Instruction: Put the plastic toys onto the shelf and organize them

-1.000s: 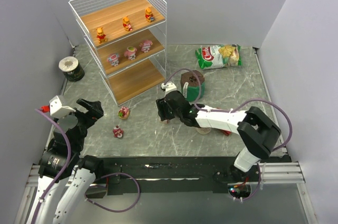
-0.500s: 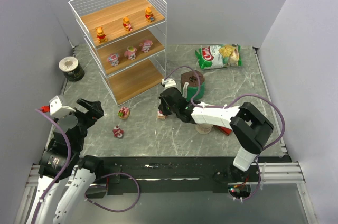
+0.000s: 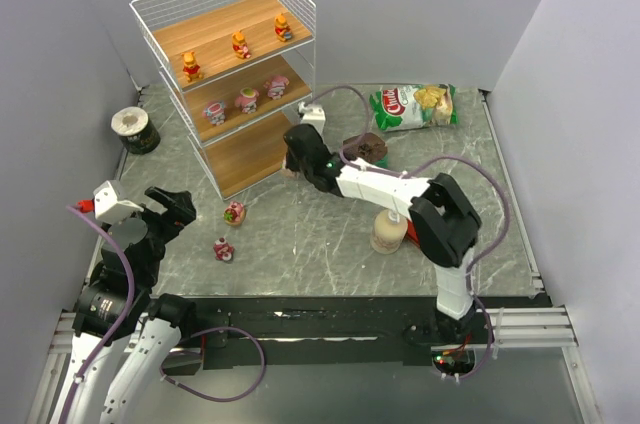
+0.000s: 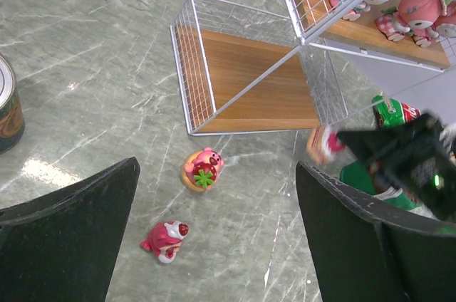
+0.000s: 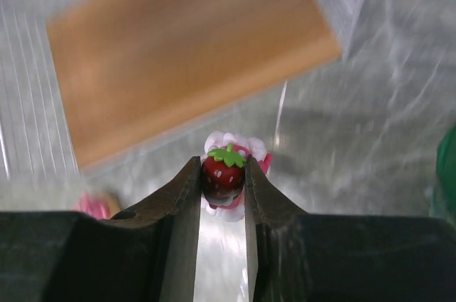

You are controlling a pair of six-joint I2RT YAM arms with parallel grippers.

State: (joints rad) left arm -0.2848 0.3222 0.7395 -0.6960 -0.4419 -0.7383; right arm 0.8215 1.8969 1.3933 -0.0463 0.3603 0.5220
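Grey marbled tabletop [image 3: 310, 244] carries the shelf [image 3: 215, 32], a white wire rack with three wooden tiers. On its top tier three orange-yellow toys [image 3: 240, 44] stand in a row, and on the middle tier three pink toys [image 3: 247, 98]. Two more lie on the marble in front of the shelf, apart from each other: a strawberry-fronted toy [image 3: 235, 211] and a smaller pink-and-red toy [image 3: 223, 250].

The right gripper [image 3: 292, 166] is at the shelf's front right corner, level with the bottom tier. From above, its fingers hide what they carry. The right wrist view shows them narrowed onto a held toy [image 5: 226, 172], pink and white with a dark red strawberry on top, pinched from both sides, with the bottom board blurred beyond it. The left wrist view catches that toy as a pink smear just off the bottom tier's front corner.

The left gripper [image 3: 143, 206] hangs in front of the shelf's left end, jaws spread wide and clear of the toys. Its own camera looks down on the two loose ones.

A chip bag [image 3: 413, 106] lies to the right of the shelf.
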